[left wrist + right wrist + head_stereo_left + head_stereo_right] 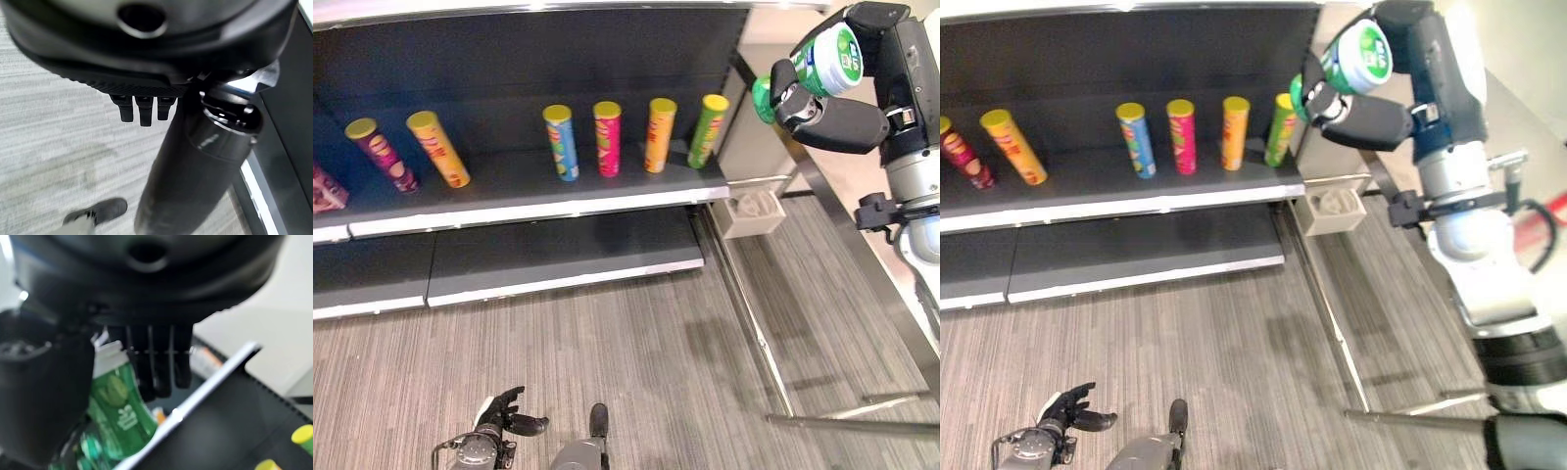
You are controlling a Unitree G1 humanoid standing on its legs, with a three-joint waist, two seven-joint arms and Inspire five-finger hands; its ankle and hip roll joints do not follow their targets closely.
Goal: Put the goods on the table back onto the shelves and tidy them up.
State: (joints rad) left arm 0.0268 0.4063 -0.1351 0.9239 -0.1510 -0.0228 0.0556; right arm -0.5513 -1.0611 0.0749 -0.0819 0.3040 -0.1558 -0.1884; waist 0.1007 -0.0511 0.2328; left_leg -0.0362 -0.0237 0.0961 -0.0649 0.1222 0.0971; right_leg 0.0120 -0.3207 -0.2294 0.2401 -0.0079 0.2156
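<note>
Left eye view: the right hand (827, 113) is raised high at the right, beyond the end of the dark grey metal shelf unit (538, 191). Its fingers and thumb are curled round a green cylindrical canister with a white end (822, 64), which is held tilted, clear of any surface. On the upper shelf stand six tall crisp tubes with yellow lids: a maroon tube (382, 154) and an orange tube (438, 148) toward the left, then a blue tube (562, 142), a pink tube (608, 138), a second orange tube (657, 135) and a green tube (707, 130), the last at the shelf's right end. A pink packet (325, 188) lies at the far left edge. The lower shelf (558, 257) is bare. A small grey open tray (749, 211) sits low beside the unit's right end. The left hand (504, 416) hangs low over the grey striped carpet (636, 372), fingers loosely spread, holding nothing.

Right eye view: the same arrangement; more of the right arm is shown, and the canister's white end (1359, 57) faces the camera.

Left wrist view: the left hand's fingers (141, 108) point down over the carpet, relaxed and empty, with the thumb large alongside.

Right wrist view: the right hand's fingers (156, 360) wrap over the green label of the canister (117, 406), with the thumb on the other side. The shelf edge and two yellow lids appear beyond.
</note>
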